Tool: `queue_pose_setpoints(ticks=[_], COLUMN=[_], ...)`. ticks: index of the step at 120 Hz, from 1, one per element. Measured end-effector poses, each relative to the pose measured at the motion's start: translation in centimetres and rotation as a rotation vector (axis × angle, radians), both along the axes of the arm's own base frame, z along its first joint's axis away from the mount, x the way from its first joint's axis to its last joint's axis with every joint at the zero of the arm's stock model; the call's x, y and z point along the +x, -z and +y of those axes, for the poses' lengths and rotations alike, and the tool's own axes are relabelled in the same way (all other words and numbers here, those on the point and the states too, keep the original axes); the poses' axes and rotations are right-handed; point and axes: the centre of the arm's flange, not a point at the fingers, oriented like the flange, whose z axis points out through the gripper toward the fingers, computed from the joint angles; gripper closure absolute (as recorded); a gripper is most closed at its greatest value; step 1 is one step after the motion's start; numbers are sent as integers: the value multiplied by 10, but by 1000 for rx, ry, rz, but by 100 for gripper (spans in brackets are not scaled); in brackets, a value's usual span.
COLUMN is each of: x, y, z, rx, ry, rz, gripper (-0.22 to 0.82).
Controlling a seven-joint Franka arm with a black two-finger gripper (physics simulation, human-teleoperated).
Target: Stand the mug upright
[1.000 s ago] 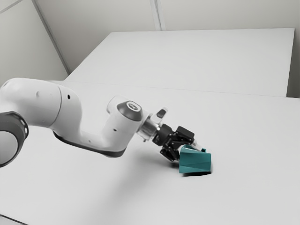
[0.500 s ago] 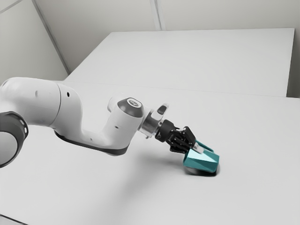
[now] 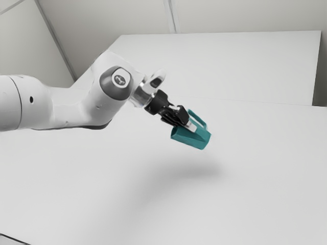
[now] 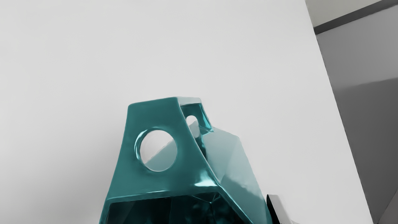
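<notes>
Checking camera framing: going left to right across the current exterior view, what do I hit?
White arm → black end effector → teal mug, which partly overlaps the end effector but reaches farther right.

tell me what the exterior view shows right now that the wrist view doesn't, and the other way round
Exterior view: the white links of my arm, and the teal mug tilted in the air in my gripper, with a soft shadow on the table beneath.

Wrist view: a close look into the mug's dark inside, and a round hole through the handle.

Both: the mug with its handle, part of my gripper, and the pale table.
</notes>
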Motion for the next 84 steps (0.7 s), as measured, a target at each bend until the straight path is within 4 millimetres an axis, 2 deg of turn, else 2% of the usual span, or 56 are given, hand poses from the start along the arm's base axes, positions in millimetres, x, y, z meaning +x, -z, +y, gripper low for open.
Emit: queue_pose_setpoints(ticks=[11,28,42,60,84], x=[10,15,17,17,13], y=[-28,-52,-62,-59,-29], z=[33,87,131,172,204], rx=[149,346,472,584,658], ry=[17,-7,-53,-104,-152], rz=[-44,-64,-60,-29,55], gripper=[78,77,77,77,78])
